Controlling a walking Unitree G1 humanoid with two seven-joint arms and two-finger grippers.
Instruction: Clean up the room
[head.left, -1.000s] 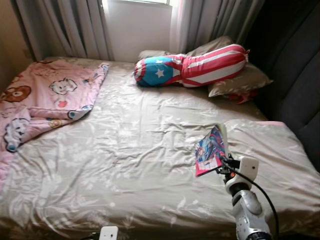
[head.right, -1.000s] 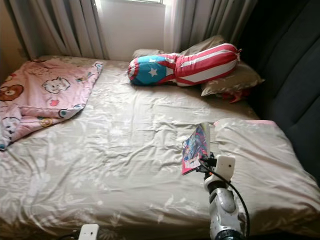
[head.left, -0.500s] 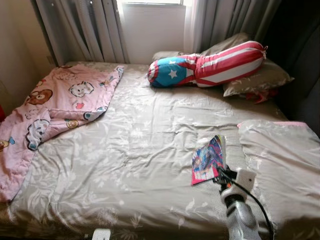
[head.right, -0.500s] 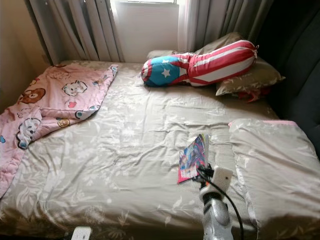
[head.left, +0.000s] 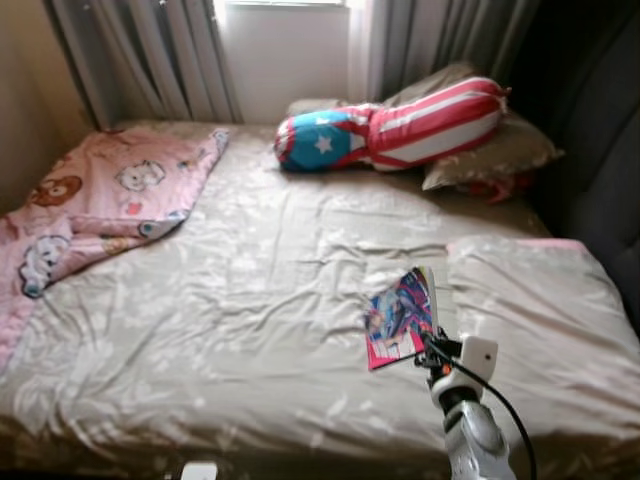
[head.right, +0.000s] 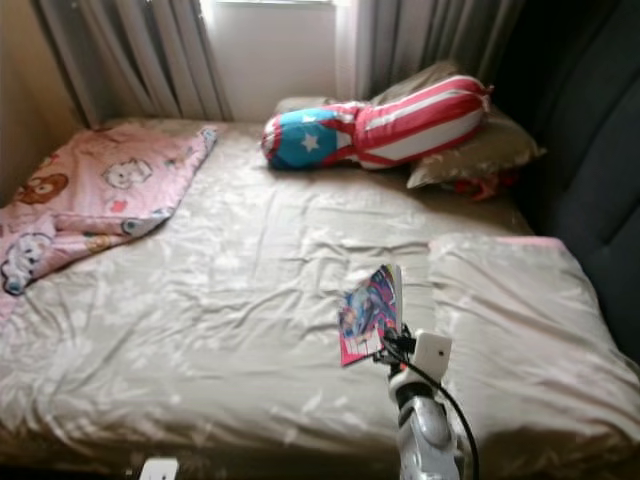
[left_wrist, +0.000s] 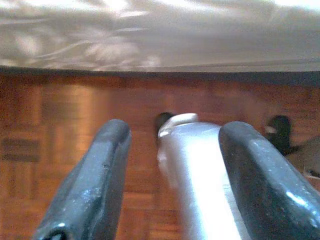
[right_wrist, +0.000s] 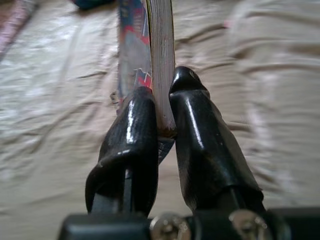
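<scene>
Book (head.left: 400, 319): thin paperback, glossy cover in bright pink, blue and red artwork, pale page block visible edge-on in the right wrist view; cover print too blurred to read, no legible title or brand. It is held up on edge above the bed (head.left: 250, 300), roughly mid-right of the mattress, just left of the flat beige pillow (head.left: 530, 300). Right tool (right_wrist: 160, 125) pinches the book's lower edge, one black finger on the cover side, the other on the page side, pressed tight against it; silver right arm (head.left: 470, 430) comes up from the lower edge of the head view with a black cable looped beside the white wrist camera. Left tool (left_wrist: 175, 170) hangs low near the bed's edge over red-brown parquet floor (left_wrist: 60, 130), fingers spread, nothing between them but a silver part of the robot behind. Bed sheet is beige with a faint floral print, wrinkled. Pink cartoon-bear blanket (head.left: 90, 200) bunched at the far left corner. Star-and-stripes bolster (head.left: 390, 125), red/white stripes with a blue end and white star, lies across beige pillows (head.left: 490, 150) at the head, under grey curtains (head.left: 150, 50).
</scene>
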